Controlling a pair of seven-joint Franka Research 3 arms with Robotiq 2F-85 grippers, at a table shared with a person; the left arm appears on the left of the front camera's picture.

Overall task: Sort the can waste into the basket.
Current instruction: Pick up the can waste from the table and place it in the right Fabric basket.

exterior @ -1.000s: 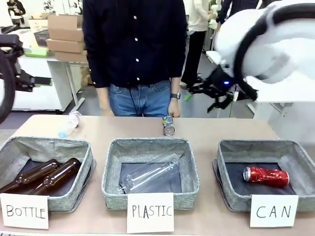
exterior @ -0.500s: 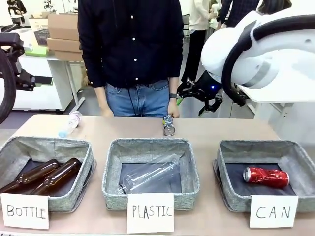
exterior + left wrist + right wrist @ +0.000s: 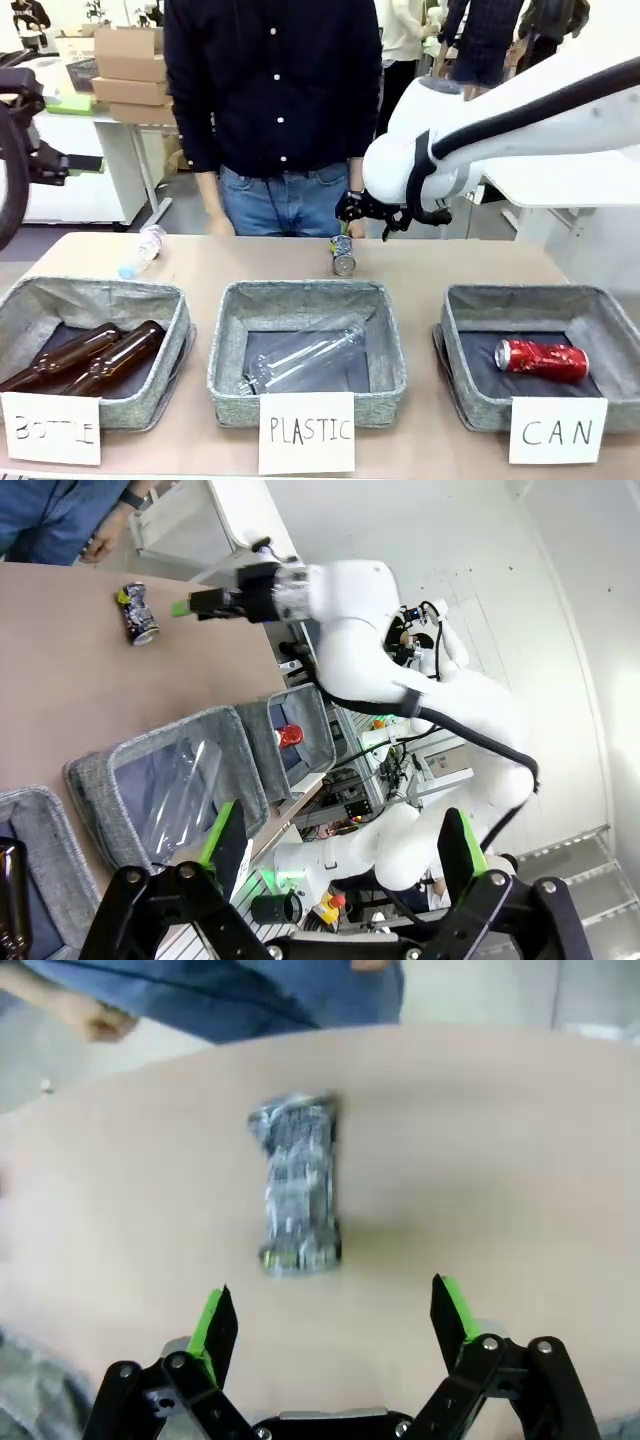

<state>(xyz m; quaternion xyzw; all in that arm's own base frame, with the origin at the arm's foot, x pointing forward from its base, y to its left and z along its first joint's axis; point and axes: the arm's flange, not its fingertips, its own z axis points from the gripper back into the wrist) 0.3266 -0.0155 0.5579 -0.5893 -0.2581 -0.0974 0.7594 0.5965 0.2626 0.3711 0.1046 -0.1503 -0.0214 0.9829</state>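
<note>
A dented dark blue and silver can (image 3: pixel 343 256) (image 3: pixel 297 1200) (image 3: pixel 136 613) lies on the table at its far middle. Just above and behind it hangs my right gripper (image 3: pixel 362 212) (image 3: pixel 335 1310) (image 3: pixel 195 602), open and holding nothing. In the right wrist view the can lies ahead of the spread green fingers, apart from them. The shiny red can (image 3: pixel 541 359) (image 3: pixel 289 736) rests inside the grey basket (image 3: pixel 520 294) signed "CAN" at the front right. My left gripper (image 3: pixel 340 825) is open and empty, held high off the table's left side.
The "PLASTIC" basket (image 3: pixel 306 292) holds a clear bottle, and the "BOTTLE" basket (image 3: pixel 100 292) holds two brown bottles. A clear plastic bottle (image 3: pixel 140 250) lies at the far left. A person stands at the far edge, one hand (image 3: pixel 355 226) close behind the dark can.
My right arm has swung left and down, bringing its open gripper from the right side to just above the dark can. The cans and baskets have not moved.
</note>
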